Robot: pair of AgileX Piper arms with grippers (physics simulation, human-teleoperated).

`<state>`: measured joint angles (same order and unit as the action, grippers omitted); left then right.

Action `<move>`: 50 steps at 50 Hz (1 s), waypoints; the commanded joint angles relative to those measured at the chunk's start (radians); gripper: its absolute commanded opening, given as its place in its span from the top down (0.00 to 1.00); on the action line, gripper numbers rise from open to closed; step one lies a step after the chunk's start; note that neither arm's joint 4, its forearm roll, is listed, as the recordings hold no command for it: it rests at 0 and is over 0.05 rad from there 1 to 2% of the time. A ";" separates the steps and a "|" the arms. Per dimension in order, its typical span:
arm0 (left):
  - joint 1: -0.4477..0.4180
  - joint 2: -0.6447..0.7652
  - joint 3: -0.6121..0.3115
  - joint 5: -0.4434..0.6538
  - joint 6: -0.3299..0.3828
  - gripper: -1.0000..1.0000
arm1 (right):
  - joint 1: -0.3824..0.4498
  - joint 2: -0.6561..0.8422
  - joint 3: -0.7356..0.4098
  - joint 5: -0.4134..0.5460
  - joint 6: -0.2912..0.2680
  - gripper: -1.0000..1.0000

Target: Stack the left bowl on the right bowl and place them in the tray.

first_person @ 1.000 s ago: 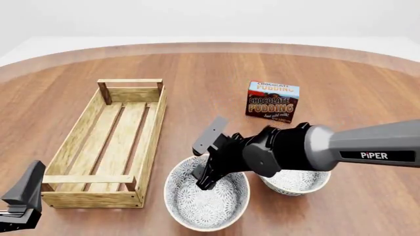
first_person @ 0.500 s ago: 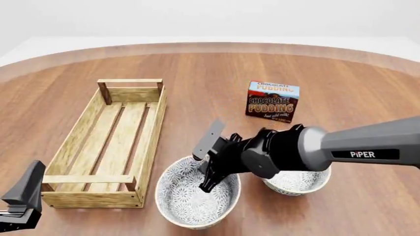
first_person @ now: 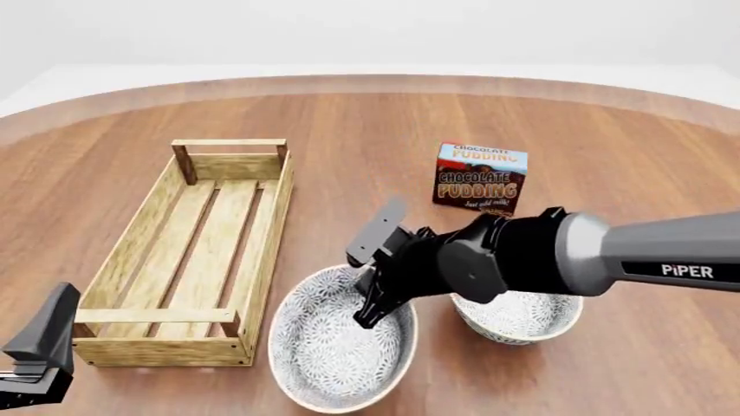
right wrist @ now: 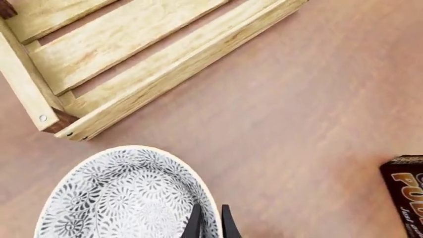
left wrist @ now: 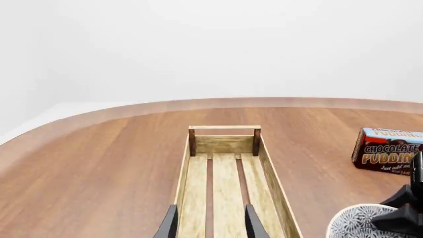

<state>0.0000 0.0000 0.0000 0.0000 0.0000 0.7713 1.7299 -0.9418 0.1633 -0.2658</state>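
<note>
The left bowl (first_person: 329,355), white with grey floral speckle, hangs tilted a little above the table, just right of the tray's near end. My right gripper (first_person: 373,305) is shut on its far right rim; in the right wrist view the fingers (right wrist: 195,224) pinch the rim of the bowl (right wrist: 122,198). The right bowl (first_person: 526,316) stands on the table, partly hidden behind my right arm. The light-wood tray (first_person: 269,260) lies lengthwise at the left. My left gripper (first_person: 41,347) is open and empty at the tray's near left corner, and in the left wrist view (left wrist: 211,225) it points along the tray (left wrist: 272,178).
A chocolate pudding box (first_person: 480,178) stands upright beyond the bowls, to the right of the tray's far end. It also shows in the left wrist view (left wrist: 387,150) and the right wrist view (right wrist: 406,196). The round wooden table's edge (first_person: 370,82) curves along the back.
My right gripper has lifted the left bowl by its rim; the bowl has risen, tilted and shifted a little left toward the tray. The left arm has not moved.
</note>
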 commanded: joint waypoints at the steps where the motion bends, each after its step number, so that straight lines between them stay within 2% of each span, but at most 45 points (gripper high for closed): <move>1: 0.000 0.000 0.000 0.000 0.000 0.00 | -0.018 -0.088 -0.019 0.050 -0.017 1.00; 20: 0.000 0.000 0.000 0.000 0.000 0.00 | -0.044 -0.225 -0.056 0.113 -0.057 1.00; 31: 0.000 0.000 0.000 0.000 0.000 0.00 | -0.120 -0.352 -0.071 0.137 -0.081 1.00; 46: 0.000 0.000 0.000 0.000 0.000 0.00 | -0.178 -0.498 -0.066 0.165 -0.049 1.00; 50: 0.000 0.000 0.000 0.000 0.000 0.00 | -0.197 -0.543 -0.056 0.169 -0.019 1.00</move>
<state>0.0000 0.0000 0.0000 0.0000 0.0000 0.6159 1.2863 -1.0031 0.3197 -0.3244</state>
